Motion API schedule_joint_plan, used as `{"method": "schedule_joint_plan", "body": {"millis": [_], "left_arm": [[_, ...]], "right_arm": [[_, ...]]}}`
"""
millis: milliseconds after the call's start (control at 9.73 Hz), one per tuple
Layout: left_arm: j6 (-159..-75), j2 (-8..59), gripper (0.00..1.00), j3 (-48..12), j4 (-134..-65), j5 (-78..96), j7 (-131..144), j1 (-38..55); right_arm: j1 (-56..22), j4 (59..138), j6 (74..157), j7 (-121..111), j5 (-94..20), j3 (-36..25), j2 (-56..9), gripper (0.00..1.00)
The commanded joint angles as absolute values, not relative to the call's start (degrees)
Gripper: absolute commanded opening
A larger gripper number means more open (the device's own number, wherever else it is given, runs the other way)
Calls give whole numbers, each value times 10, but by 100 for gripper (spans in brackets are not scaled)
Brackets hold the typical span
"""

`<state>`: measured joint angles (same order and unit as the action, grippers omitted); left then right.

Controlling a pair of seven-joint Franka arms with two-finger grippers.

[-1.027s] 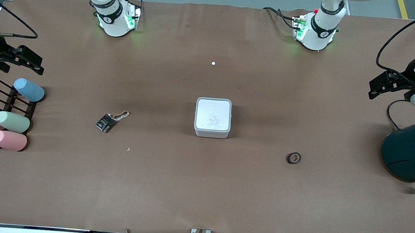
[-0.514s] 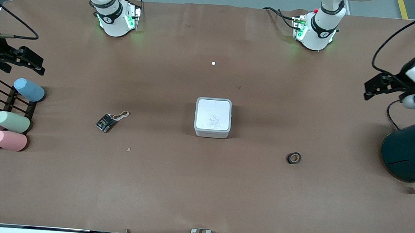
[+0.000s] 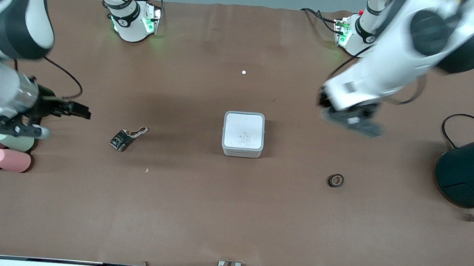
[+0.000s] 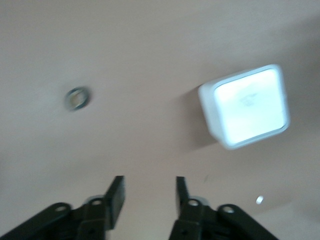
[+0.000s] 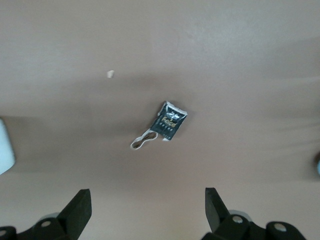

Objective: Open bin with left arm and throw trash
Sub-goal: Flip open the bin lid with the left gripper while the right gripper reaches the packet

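both arms had swung inward; left gripper (image 3: 350, 121) hung open over bare table beside the shut bin (image 3: 243, 134), right gripper (image 3: 78, 112) spread wide near the wrapper (image 3: 119, 140); tape roll (image 3: 335, 180) lay apart

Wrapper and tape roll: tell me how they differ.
The wrapper is a flat, crumpled black packet; the tape roll is a small dark ring. The wrapper lies toward the right arm's end, touching a rubber band; the tape roll lies alone toward the left arm's. Both rest outside the shut bin.

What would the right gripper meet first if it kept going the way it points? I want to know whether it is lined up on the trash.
Probably the black wrapper with the rubber band: the open right gripper points toward them, though height is unclear.
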<state>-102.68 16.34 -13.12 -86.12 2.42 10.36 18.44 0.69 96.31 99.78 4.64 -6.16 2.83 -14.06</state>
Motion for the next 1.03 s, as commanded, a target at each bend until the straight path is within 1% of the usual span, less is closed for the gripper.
{"method": "schedule_joint_plan", "body": {"millis": [0,103,205,411,616,719,925], "left_arm": [[-1129,256,0,-133,-840,33,148,239],[-1177,290,0,-133,-840,30,191,268],[-1213,315,0,-131,-840,26,205,287],[-1277,359,0,-131,-841,25,214,300],[-1303,392,0,-128,-842,5,222,311],[-1303,405,0,-129,-843,-2,249,311],[-1289,398,0,-128,-848,-2,267,309]], "right_arm": [[16,1075,1103,57,-77,30,-145,99],[17,1132,1190,58,-77,30,-147,99],[16,1161,1260,76,-77,30,-160,99],[12,1165,1340,146,-77,30,-212,99],[7,1166,1381,202,-76,29,-245,99],[2,1166,1402,211,-76,29,-266,100],[4,1167,1402,211,-76,28,-286,100]]}}
